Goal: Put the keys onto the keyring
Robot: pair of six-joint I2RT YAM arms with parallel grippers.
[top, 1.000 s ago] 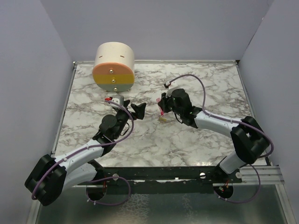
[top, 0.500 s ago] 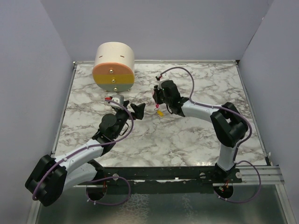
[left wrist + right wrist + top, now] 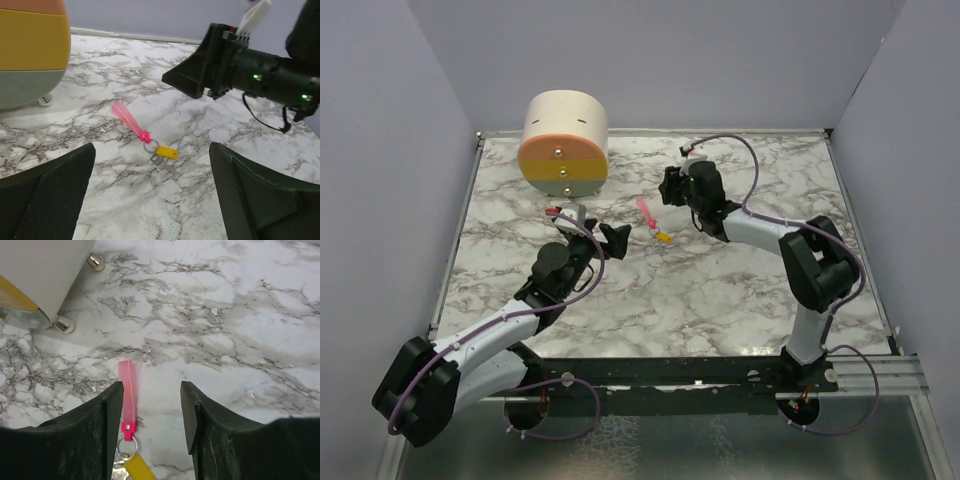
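Soft, even light from overhead keeps the marble desk (image 3: 720, 300) bright, with only faint, short shadows and no harsh glare. Both wrist views are sharp mid-frame, the keyring (image 3: 131, 119) crisp, and softer along their near edges.

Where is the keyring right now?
Top view: the keyring lies flat on the marble table near centre, between the left fingers and right fingers, the yellow key at its ring end.

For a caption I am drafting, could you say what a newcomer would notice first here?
The bright pink keyring lies on the table, a yellow key at its ring end, between the left gripper and the right gripper, both open and empty. At the far left stands a cream-and-orange cylinder.
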